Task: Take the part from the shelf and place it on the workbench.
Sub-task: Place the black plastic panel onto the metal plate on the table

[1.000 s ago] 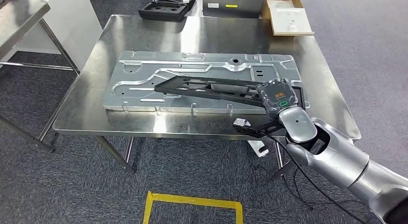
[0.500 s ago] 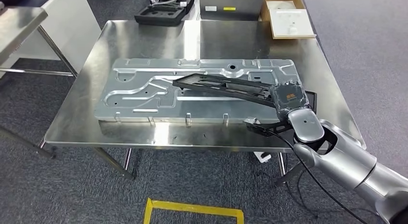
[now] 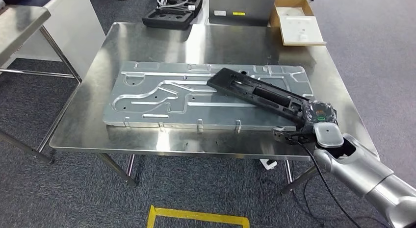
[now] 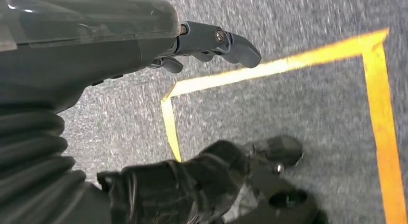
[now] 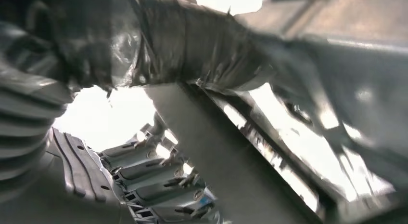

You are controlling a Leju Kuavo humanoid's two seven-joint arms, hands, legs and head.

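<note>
A long black plastic part point(image 3: 255, 90) lies slanted across a silver stamped metal panel point(image 3: 157, 95) on the steel workbench point(image 3: 196, 41). My right hand point(image 3: 318, 116) grips the part's near right end, close to the bench's front right edge. The part's far end reaches the panel's upper middle. In the right wrist view the picture is blurred; the dark part point(image 5: 298, 89) runs close past my hand point(image 5: 159, 185). My left hand point(image 4: 120, 41) hangs over the carpet with its fingers point(image 4: 235, 43) apart and nothing in it.
A black foam case point(image 3: 171, 12) and a cardboard box point(image 3: 299, 27) sit beyond the bench's far edge. Another steel table point(image 3: 19, 17) stands at the left. Yellow floor tape point(image 3: 196, 218) marks the carpet in front of the bench.
The view has shifted a little. My right hand has moved down and right toward the bench's front edge, and the part has swung so that its far end now sits further right over the panel.
</note>
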